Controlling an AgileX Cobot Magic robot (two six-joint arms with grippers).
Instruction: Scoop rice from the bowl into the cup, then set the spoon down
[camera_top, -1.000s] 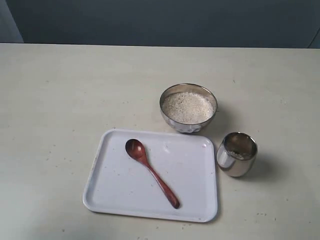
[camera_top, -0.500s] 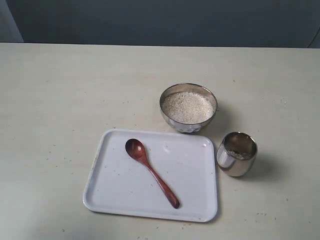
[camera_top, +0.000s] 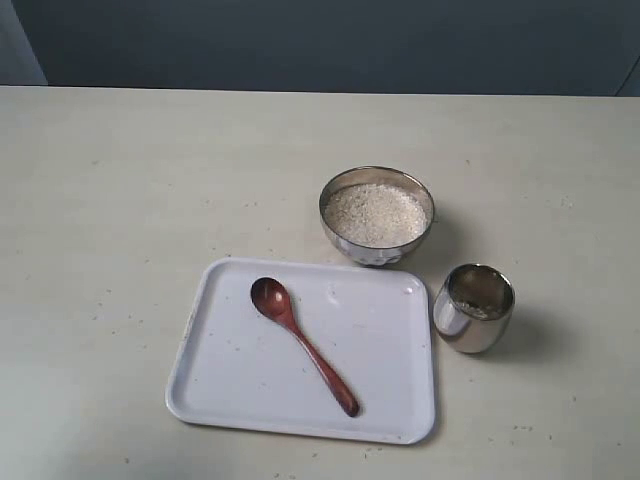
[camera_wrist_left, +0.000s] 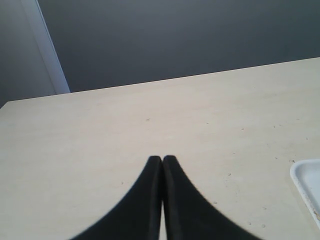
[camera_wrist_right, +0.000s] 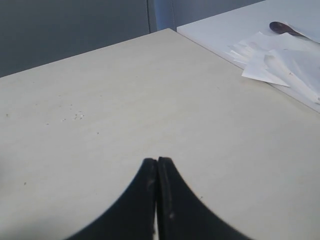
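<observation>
Lying on the white tray (camera_top: 390, 385), the spoon (camera_top: 303, 345) sits well apart from both grippers — left gripper (camera_wrist_left: 162, 159) and right gripper (camera_wrist_right: 157, 161) jaws pressed together, pinching nothing.

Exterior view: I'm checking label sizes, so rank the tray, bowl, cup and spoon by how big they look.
1. White tray, by far.
2. Bowl.
3. Cup.
Spoon: longer than the bowl is wide but very slim, so its place depends on length or area; I won't rank it.

Left gripper (camera_wrist_left: 162, 159), right gripper (camera_wrist_right: 157, 161): closed, empty-looking.
</observation>
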